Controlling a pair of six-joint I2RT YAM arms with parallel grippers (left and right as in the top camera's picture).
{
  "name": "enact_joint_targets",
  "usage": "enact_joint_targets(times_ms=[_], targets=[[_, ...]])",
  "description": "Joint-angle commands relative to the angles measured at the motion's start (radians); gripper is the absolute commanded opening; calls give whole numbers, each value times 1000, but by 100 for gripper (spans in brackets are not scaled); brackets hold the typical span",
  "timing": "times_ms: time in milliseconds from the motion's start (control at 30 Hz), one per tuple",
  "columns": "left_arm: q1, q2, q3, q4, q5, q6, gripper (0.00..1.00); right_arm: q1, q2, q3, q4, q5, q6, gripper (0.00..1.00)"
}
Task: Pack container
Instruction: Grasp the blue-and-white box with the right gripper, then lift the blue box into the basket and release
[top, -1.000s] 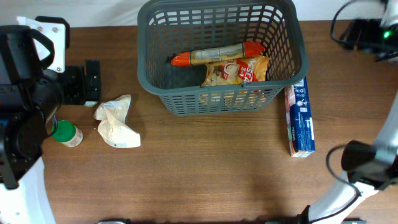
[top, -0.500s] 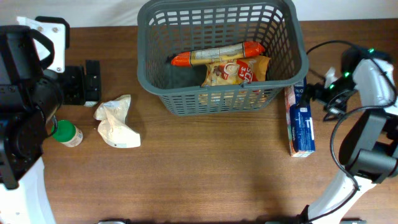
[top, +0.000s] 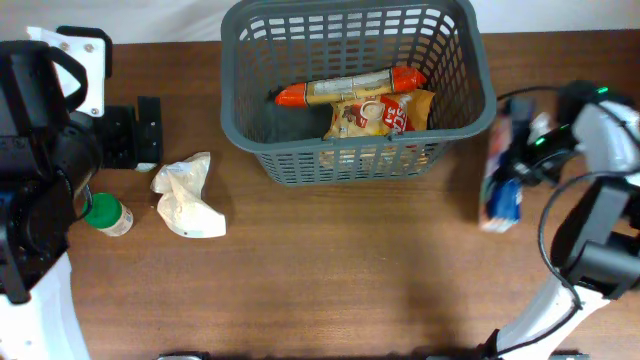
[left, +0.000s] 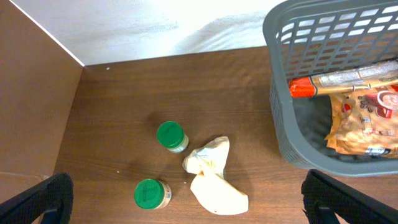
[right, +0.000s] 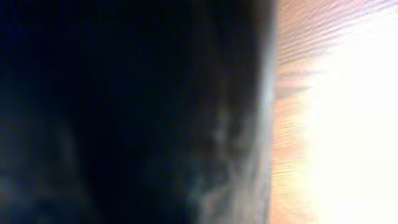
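Now | right gripper (top: 524, 156) just right of container (top: 300, 166), holding blue-and-white box | left gripper (left: 186, 186) spread wide, far left

- 1 dark grey basket (top: 340, 160)
- 2 small green-lidded jars (left: 171, 137) (left: 151, 193), just one of them visible from overhead
- 1 crumpled white bag (top: 186, 197)
- 1 long sausage (top: 350, 88) with orange ends
- 1 orange snack pouch (top: 380, 115) with red print
- 1 blue-and-white box (top: 502, 190), too blurry for more detail
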Motion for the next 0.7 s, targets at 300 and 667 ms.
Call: enact_joint_targets(times_ms=[300, 667], targets=[[5, -7, -1, 2, -11, 1, 99, 341, -264, 1060, -192, -62, -518, 4], [5, -7, -1, 2, -11, 1, 99, 738, 28, 1015, -34, 129, -1181, 4]])
